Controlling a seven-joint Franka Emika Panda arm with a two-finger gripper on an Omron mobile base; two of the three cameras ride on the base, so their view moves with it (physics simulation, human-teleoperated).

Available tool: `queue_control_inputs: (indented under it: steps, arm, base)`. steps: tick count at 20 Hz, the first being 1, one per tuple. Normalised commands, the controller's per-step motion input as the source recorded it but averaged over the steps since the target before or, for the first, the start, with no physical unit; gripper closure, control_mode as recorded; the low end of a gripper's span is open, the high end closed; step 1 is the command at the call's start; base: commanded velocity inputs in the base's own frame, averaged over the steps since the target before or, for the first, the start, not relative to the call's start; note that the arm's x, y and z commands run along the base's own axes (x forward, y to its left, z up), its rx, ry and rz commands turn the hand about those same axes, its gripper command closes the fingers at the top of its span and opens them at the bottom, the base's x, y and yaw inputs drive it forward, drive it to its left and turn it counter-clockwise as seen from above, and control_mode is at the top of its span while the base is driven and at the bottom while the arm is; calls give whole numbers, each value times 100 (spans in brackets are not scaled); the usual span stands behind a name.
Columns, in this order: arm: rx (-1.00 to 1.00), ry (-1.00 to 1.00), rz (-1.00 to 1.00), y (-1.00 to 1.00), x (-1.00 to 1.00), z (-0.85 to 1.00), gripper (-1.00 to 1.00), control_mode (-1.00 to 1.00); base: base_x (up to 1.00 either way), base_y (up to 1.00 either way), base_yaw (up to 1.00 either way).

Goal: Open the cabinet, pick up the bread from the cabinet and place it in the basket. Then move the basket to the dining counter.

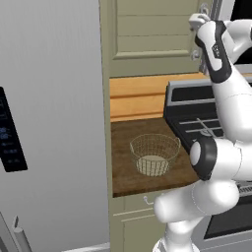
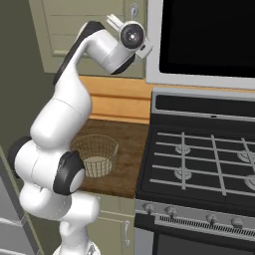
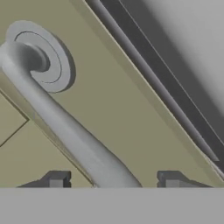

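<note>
Right up against the lens in the hand view, the silver handle runs between the two fingertips, one on each side with gaps to spare: the tool is spread wide, not yet clamped. The door is shut, so the job now is to close squarely on the bar, then pull along the hinge arc rather than straight back, or the bar may slip out.

Over to the left base view: the arm reaches up to the cabinet, with the basket well below on the dark wood surface. Its wire bowl looks empty, pale base showing through.

Right base view: the same basket sits just beside the stove. Bread is presumably behind that closed door.
</note>
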Motion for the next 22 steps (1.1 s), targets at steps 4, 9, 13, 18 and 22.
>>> queue_control_inputs:
  steps: [4,9,13,18,22]
  arm:
    - [5,-4,8,0,0,0,100,-100]
    - [5,-4,4,9,-6,0,100,-100]
    - [1,-3,3,8,-32,3,100,-100]
    - [0,0,0,12,-70,25,100,-100]
    - [0,0,0,1,-100,21,100,-100]
  base:
    - [0,0,0]
    - [0,0,0]
    - [0,0,0]
    - [0,0,0]
    - [0,0,0]
